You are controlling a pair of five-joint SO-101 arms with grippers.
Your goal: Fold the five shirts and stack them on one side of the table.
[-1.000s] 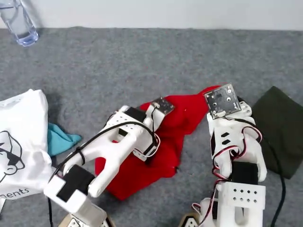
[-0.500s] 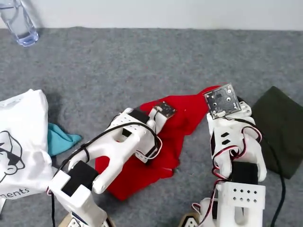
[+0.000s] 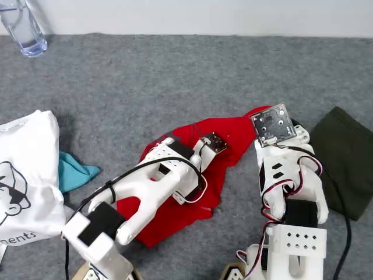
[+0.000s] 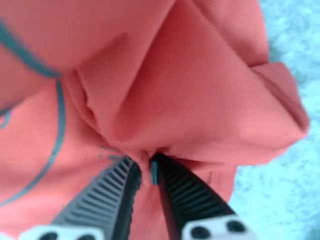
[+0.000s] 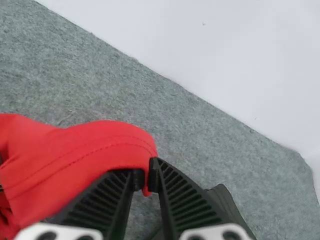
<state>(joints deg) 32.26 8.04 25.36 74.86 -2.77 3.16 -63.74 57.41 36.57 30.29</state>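
Red cloth takes up the middle of the grey desk [image 3: 175,81] – a red shirt [image 3: 232,139] lying rumpled between the two arms, its near part spread flat toward the arms' bases and its far part bunched up. The left claw [image 4: 145,162] is pressed together on a raised fold of that shirt, with the fabric gathered into creases right at the black ribbed fingertips [image 4: 172,182]. The right claw [image 5: 146,175] pinches the shirt's stitched hem at its far right corner, and the hem curls over the tips, lifted well above the desk.

Off to the right, a dark green shirt [image 3: 344,157] lies flat near the desk's edge, just beside the right arm and apart from the red one. At the left edge sits a white shirt [image 3: 26,169] with dark print, and a teal cloth [image 3: 76,172] pokes out from under it. A clear bottle [image 3: 23,26] stands in the far left corner – well away from the shirts
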